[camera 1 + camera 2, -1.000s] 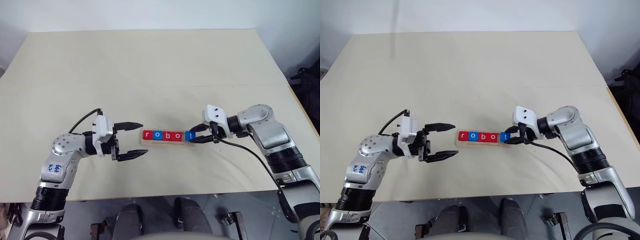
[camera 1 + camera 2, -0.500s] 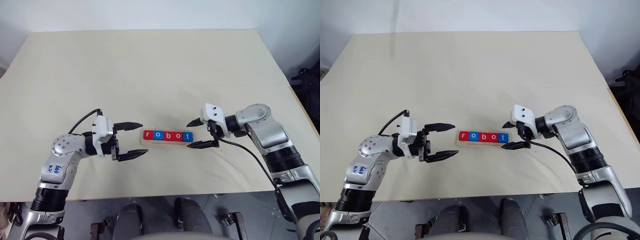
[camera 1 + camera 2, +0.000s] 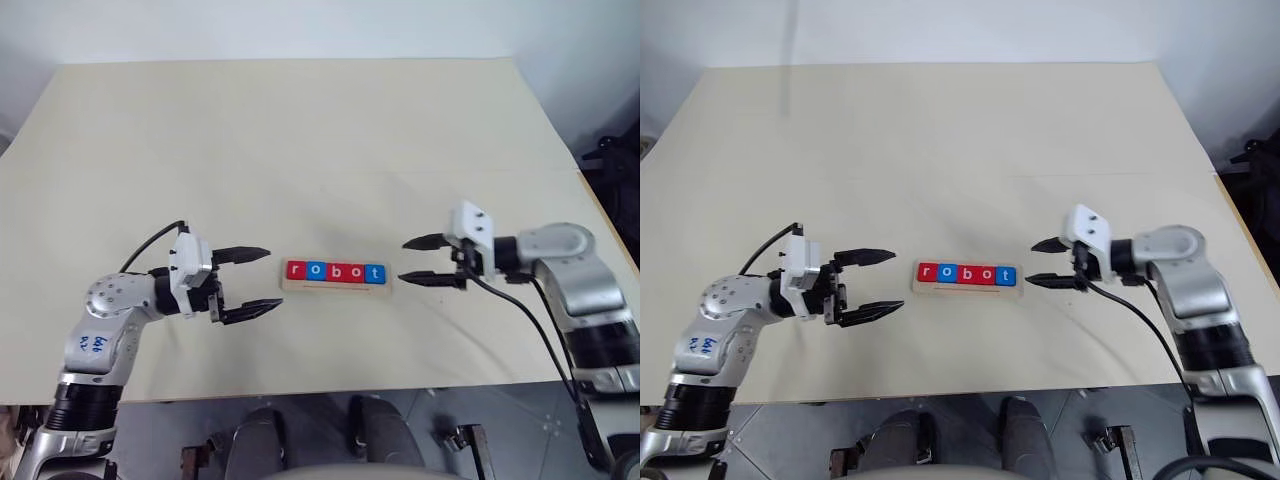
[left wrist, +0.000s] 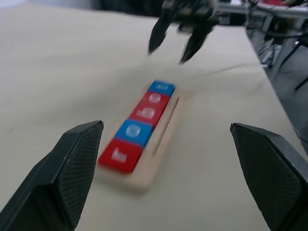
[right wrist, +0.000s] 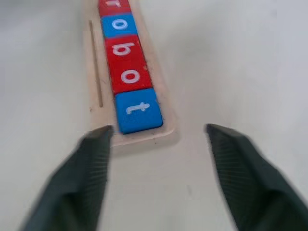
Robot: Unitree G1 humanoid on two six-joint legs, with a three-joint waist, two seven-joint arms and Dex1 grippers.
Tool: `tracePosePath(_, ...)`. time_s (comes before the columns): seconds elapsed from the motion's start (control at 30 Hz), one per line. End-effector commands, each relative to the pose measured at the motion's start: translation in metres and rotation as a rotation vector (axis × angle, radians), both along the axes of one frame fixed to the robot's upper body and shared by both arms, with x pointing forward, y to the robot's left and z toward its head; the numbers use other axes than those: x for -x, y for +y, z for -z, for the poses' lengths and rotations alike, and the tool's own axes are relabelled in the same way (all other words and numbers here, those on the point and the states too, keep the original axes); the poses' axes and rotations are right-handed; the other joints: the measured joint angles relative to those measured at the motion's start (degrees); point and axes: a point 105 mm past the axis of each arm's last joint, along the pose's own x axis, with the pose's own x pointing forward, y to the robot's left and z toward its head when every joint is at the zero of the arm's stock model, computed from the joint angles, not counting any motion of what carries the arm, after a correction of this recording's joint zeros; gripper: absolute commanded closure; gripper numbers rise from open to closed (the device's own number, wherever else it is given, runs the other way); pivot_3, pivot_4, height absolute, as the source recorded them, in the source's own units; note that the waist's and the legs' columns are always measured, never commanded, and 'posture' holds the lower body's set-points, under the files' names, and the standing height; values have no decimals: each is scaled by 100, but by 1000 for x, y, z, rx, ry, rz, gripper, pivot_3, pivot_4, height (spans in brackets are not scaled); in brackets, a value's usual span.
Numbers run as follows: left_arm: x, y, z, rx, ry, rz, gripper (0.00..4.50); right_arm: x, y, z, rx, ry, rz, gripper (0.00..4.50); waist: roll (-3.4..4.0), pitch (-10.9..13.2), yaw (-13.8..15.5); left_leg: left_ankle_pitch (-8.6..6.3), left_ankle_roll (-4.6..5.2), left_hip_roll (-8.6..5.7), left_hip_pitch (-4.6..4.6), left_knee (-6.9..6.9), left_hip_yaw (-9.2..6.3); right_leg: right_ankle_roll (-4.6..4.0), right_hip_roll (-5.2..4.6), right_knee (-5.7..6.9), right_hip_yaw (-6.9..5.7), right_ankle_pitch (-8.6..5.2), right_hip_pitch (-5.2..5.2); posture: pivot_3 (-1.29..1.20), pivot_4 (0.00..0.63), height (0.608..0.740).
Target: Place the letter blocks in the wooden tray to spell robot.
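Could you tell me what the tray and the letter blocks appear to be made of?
The wooden tray: pale, matte, unpainted wood by its look, with rounded corners and a thin groove along one side. The letter blocks: smooth, evenly coloured red and blue faces with white lowercase letters; the slight sheen suggests painted wood or plastic, and the pictures leave open which.

Head stereo pair looks forward and down over the table (image 3: 300, 150), both eyes sharing the wooden tray (image 3: 335, 286) of letter blocks (image 3: 967, 273) at centre. Left wrist camera sights low along the tray from its r end; right wrist camera looks down close on the t end
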Motion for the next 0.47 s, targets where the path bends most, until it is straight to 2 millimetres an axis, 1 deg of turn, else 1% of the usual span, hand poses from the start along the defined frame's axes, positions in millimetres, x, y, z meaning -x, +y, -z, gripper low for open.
tracePosePath(0.03,-1,16,-7,2,-27,-47,0,25,-7,-21,-115,-110,-94,43,-1,0,32,-1,0,1,1,0,0,0,1,-2,0,0,2,0,150,740)
tracePosePath(0.1,-5,19,-9,3,-37,-61,0,33,-11,-20,-136,-91,-112,43,0,0,66,-1,1,-1,4,3,1,0,0,2,1,1,4,0,150,740)
tracePosePath(0.17,-11,21,-11,3,-55,-82,0,36,-13,-19,-144,-85,-99,43,0,0,80,-1,1,1,9,4,0,-3,2,6,1,2,6,0,150,740)
tracePosePath(0.47,-19,17,-12,-18,-110,-95,0,40,-19,-13,-151,-85,-40,43,0,0,114,-1,0,1,7,3,1,-4,3,3,0,3,5,0,150,740)
